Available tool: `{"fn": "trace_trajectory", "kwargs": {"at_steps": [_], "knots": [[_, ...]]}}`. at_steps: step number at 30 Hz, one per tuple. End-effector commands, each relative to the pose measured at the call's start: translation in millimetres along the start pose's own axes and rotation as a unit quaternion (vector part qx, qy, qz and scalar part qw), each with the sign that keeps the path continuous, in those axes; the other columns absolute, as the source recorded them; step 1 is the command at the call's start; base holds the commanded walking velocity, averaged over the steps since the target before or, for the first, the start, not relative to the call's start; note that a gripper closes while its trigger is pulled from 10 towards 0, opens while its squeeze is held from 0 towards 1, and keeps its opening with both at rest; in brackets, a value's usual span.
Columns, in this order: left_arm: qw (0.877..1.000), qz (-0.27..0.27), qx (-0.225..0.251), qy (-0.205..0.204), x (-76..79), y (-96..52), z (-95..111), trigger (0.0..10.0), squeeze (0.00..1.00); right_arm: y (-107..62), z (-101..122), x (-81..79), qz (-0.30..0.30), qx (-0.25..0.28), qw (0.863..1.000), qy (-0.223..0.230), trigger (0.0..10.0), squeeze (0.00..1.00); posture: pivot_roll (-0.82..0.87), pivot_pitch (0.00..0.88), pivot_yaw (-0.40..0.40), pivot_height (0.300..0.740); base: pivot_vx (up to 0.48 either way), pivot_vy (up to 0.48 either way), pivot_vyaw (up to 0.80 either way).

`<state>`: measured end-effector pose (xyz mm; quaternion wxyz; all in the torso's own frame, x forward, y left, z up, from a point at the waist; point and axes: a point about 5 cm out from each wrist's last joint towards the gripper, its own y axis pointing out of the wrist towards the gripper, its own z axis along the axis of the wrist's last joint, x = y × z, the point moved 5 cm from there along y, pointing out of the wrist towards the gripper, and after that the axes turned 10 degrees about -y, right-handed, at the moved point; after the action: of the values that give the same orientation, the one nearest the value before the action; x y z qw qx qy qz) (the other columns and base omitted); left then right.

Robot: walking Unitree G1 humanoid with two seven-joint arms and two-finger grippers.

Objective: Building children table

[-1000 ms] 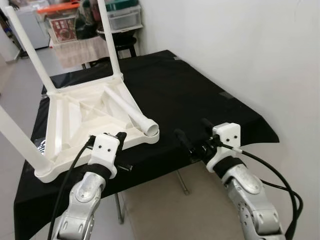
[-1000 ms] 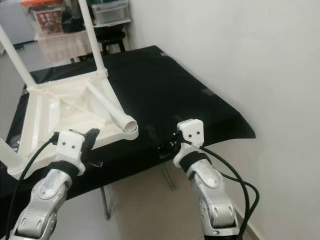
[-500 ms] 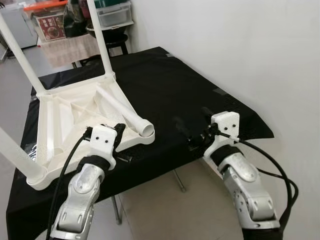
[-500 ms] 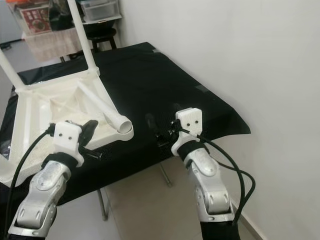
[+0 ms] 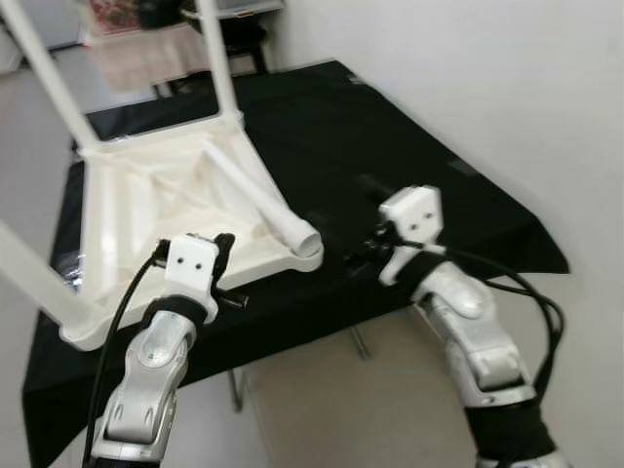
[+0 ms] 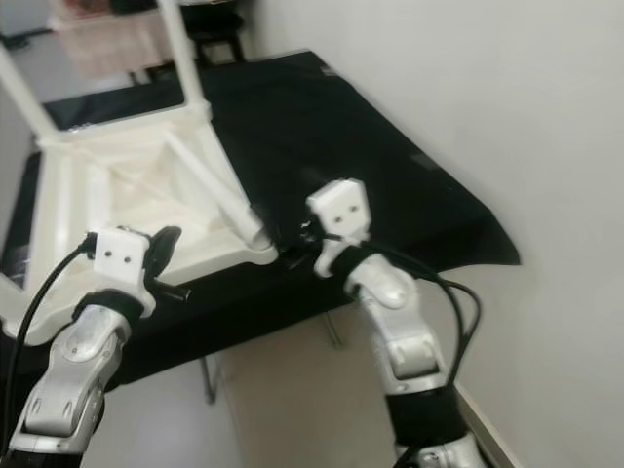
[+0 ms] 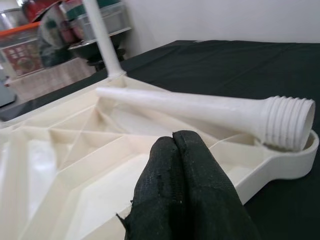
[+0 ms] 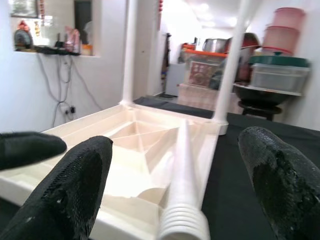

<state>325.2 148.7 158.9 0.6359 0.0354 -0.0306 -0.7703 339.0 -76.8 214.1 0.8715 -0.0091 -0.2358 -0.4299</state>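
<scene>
Right wrist view puts the loose leg point(image 8: 184, 185) dead ahead of your right tool point(image 8: 175, 190), threaded end toward you, long axis running away between its spread fingers. It lies on the upturned table point(image 5: 146, 210), near the counter point(image 5: 390, 146) front edge. Your left tool point(image 7: 180, 185) hovers beside it, clenched empty.

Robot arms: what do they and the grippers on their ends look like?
Both arms are silver, rounded metal segments. Each wrist has a black band, then a boxy white housing with small dark holes. The left gripper and right gripper each have two long black fingers with a rough, grainy surface. A black cable loops loosely alongside each arm.
</scene>
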Motion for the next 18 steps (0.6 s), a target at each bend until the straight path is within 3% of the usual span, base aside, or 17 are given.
{"fn": "trace_trajectory", "kwargs": {"at_steps": [1,8,18], "knots": [[1.0,0.004,-0.007,-0.001,-1.1,-2.6,-3.4,10.0,0.0,-2.7,-4.8,-1.4,0.015,-0.008,1.0,-0.018,10.0,0.0,-0.02,0.058,0.029,0.74,0.0,0.0,0.0],[1.0,0.0,-0.009,-0.003,1.5,-3.2,-4.3,10.0,0.0,-5.7,-6.3,-0.3,0.035,-0.009,0.999,-0.034,10.0,0.0,-0.02,0.056,0.026,0.74,0.0,0.0,0.0],[1.0,-0.007,-0.007,-0.003,4.1,-3.8,-4.1,10.0,0.0,-5.9,-10.4,-8.8,0.046,-0.008,0.999,-0.024,10.0,0.0,-0.02,0.048,0.027,0.74,0.296,0.0,0.16]]}}
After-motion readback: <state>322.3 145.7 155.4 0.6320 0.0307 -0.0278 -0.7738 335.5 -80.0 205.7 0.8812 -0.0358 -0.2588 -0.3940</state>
